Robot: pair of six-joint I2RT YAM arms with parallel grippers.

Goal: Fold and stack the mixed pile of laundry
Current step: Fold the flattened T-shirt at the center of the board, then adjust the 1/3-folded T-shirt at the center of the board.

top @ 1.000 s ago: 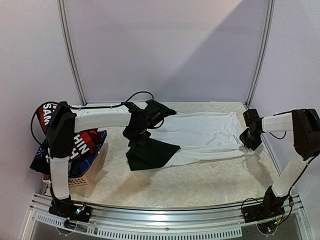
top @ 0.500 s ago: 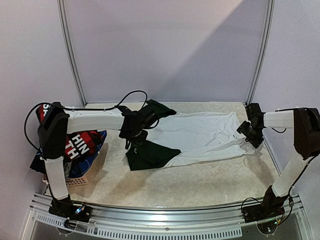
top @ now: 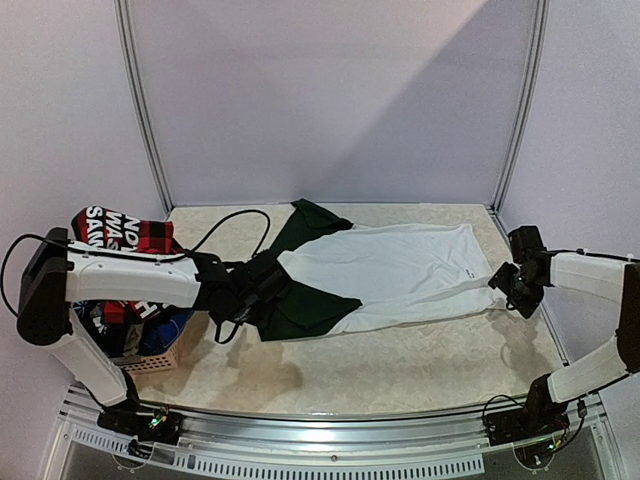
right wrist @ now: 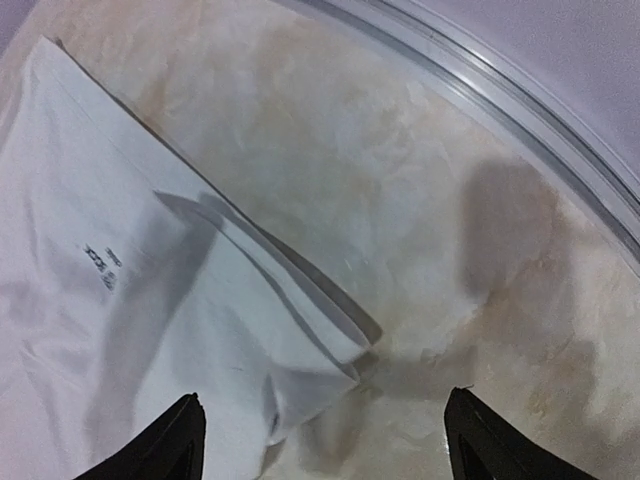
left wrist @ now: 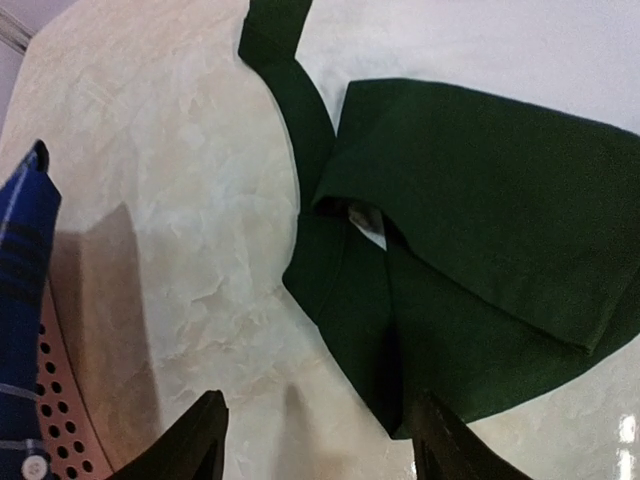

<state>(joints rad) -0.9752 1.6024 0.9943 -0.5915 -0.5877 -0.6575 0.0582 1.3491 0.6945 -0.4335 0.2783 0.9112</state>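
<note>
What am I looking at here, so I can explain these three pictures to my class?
Two robot arms stand at a table's near edge. One picture looks down from above; the other two come from a camera on each wrist. A white T-shirt with dark green sleeves lies stretched out on it. More clothes are heaped in a pinkish basket on the left. The left gripper and right gripper are both open, holding nothing.

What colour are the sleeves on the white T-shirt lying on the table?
Dark green sleeves, clearest in the left wrist view.
</note>
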